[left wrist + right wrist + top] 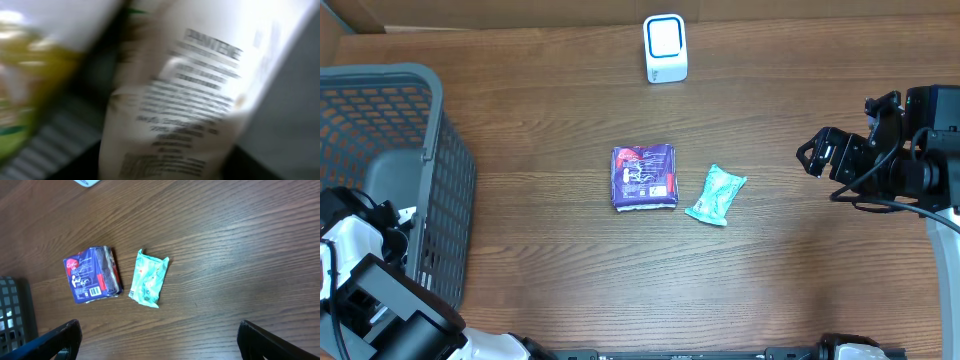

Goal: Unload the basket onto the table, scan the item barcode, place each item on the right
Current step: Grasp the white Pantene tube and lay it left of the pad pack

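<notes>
1. At far left, the left gripper reaches into the grey basket. A Pantene bottle fills its blurred wrist view, and I cannot tell whether the jaws hold it.
2. Mid-table lie a purple packet and a teal sachet, with the white scanner beyond.
3. Far right, the right gripper hovers wide open and empty.
4. Likely step: picking. Next: firm hold, lift, barcode towards scanner.

A cream plastic bottle with dark print fills the left wrist view, blurred, its small lettering unreadable. Overhead, the grey mesh plastic basket runs off the left edge.
</notes>
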